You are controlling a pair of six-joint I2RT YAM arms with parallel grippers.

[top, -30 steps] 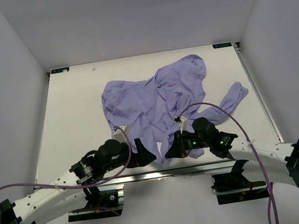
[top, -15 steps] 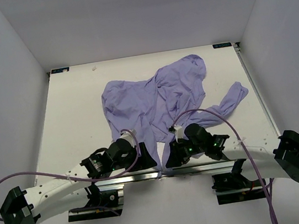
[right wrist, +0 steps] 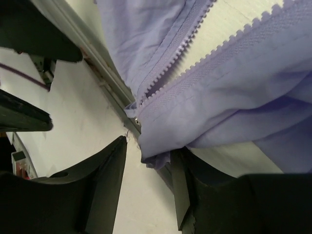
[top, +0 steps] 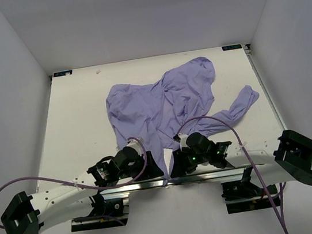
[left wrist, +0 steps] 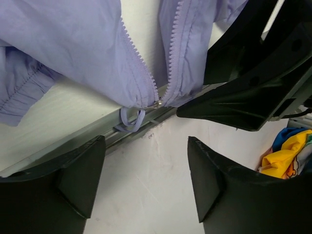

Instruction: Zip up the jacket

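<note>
A thin lavender-purple fabric jacket (top: 160,107) lies unzipped on the white table (top: 75,122), with its small metal zipper slider (left wrist: 156,103) at the near edge. Over the last second both arms have closed in on that slider. The left pincer (left wrist: 146,146) waits just below it, fingers apart. The right pincer (right wrist: 146,161), also apart, straddles the hem beside it. A grasp looks imminent.

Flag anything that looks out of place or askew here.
The jacket lies crumpled, and its bottom hem hangs over the table at the near edge. The zipper slider and its pull loop dangle right at that edge. A yellow-and-blue bundle shows off the table in the left wrist view.
</note>
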